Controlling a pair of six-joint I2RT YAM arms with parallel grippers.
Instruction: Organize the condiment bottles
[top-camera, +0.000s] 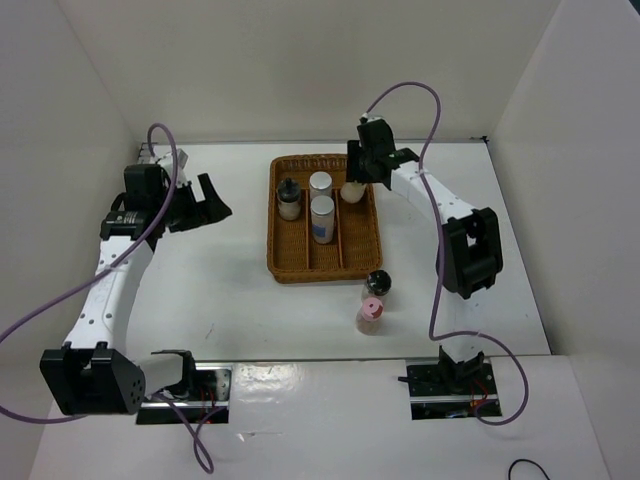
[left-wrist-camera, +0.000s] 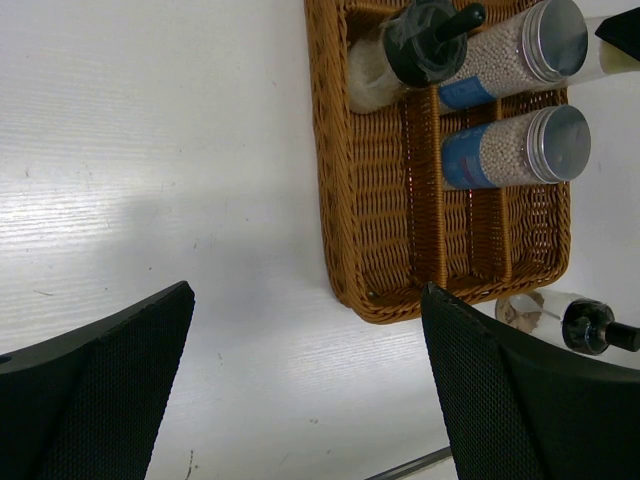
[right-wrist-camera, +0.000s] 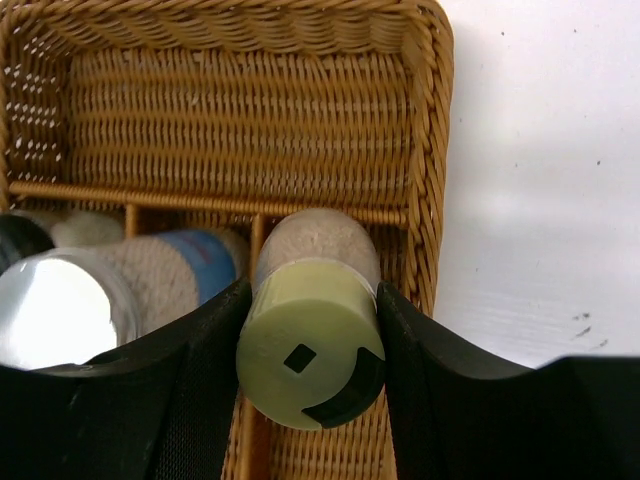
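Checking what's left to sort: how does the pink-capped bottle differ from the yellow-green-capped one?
The yellow-green-capped bottle is clamped in the right gripper, at the right compartment of the wicker tray. The pink-capped bottle stands free on the table, outside the tray near its front right corner. The caps differ, yellow-green versus pink. Both are small cylindrical shaker jars.

- A white table (top-camera: 240, 280), faintly scuffed, lies under soft, even light.
- Plain white panels close it in: a back wall (top-camera: 300, 70), a left wall (top-camera: 60, 150) and a right wall (top-camera: 580, 180).
- A pale sheen marks the tabletop.
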